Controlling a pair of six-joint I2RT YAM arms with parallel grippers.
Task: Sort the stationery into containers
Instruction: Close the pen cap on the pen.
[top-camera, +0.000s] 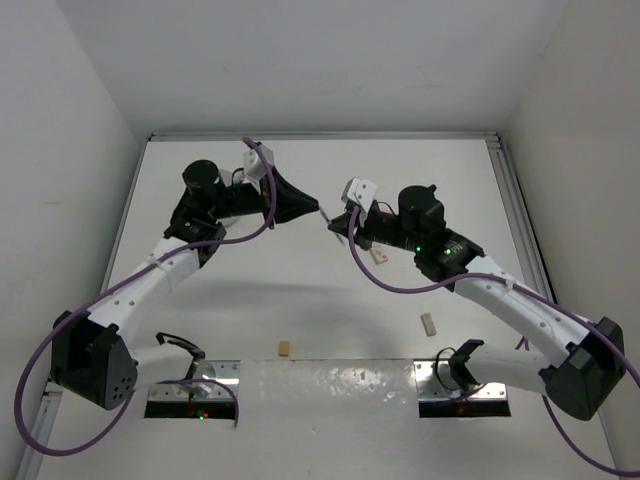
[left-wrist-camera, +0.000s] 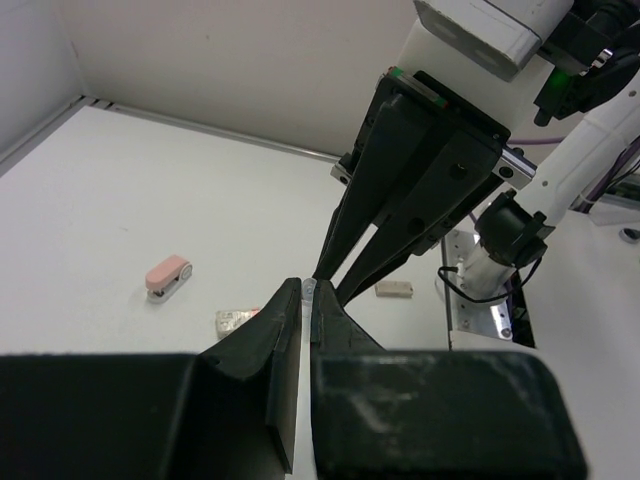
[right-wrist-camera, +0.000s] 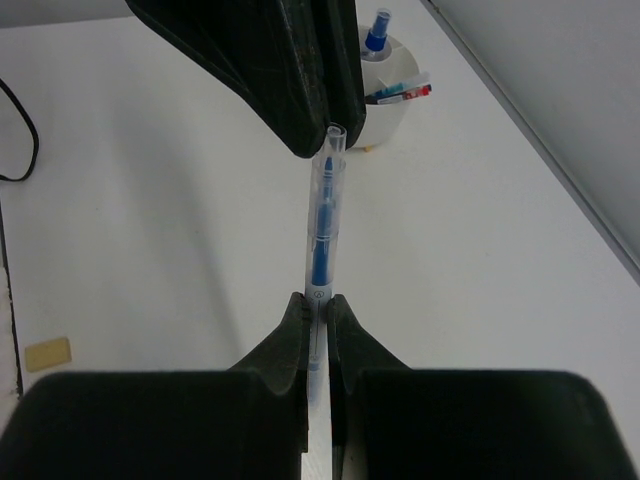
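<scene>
Right pincer (right-wrist-camera: 318, 300) clamps blue pen (right-wrist-camera: 322, 230), left pincer (left-wrist-camera: 303, 285) closed, apparently pinching its far end; mistimed release risks pen dropping onto bench (right-wrist-camera: 150, 200).

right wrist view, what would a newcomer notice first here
The blue pen is clamped in the right claw, its far end meeting the tips of the shut left claw above mid-table. Behind, the white bowl holds a blue-capped bottle and a red-and-blue pen.

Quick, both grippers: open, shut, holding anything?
Left gripper: jaws shut, apparently pinching one end of the blue pen.
Right gripper: jaws shut on the blue pen's middle.
</scene>
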